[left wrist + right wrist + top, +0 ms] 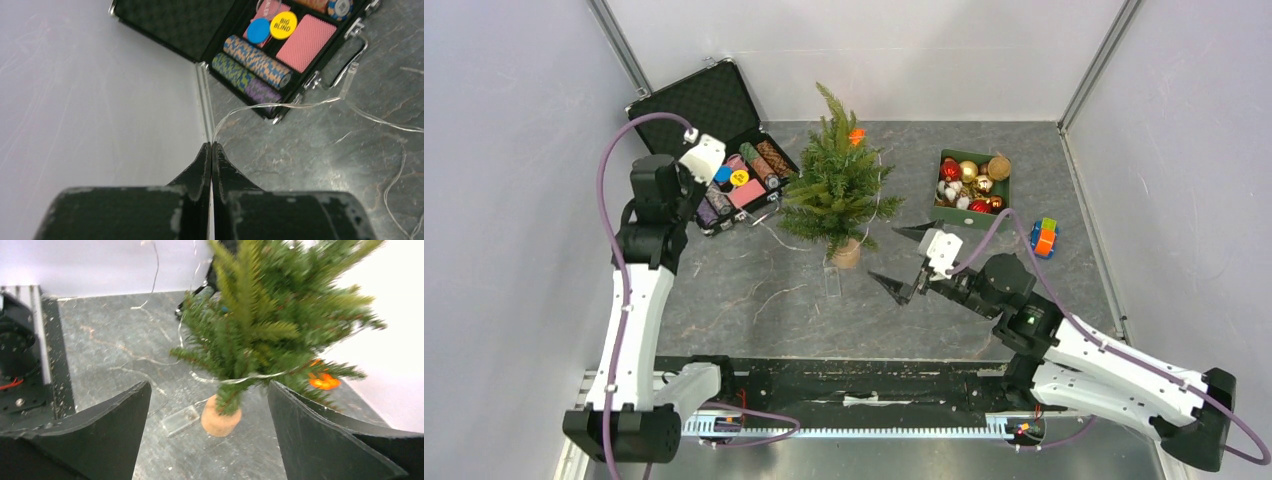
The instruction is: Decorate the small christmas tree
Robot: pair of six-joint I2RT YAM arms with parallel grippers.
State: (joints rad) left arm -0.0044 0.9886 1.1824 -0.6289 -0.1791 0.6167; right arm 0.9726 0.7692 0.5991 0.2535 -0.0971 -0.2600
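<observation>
Left gripper (211, 146) clenched, right gripper (888, 254) spread before the small christmas tree (834, 185) on grey marbled table (754, 290), white walls (514, 150) around.

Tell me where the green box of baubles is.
Overhead view: the green box of baubles sits right of the small christmas tree, a colourful cube beside it.

Enclosure: plain white wall panels (864, 50) on three sides, joined by aluminium corner posts (1099, 60). Table top (754, 300) is dark grey with pale marble veining (matt finish). Black mounting strip (824, 375) runs along the near edge. Lighting is even and diffuse.
</observation>
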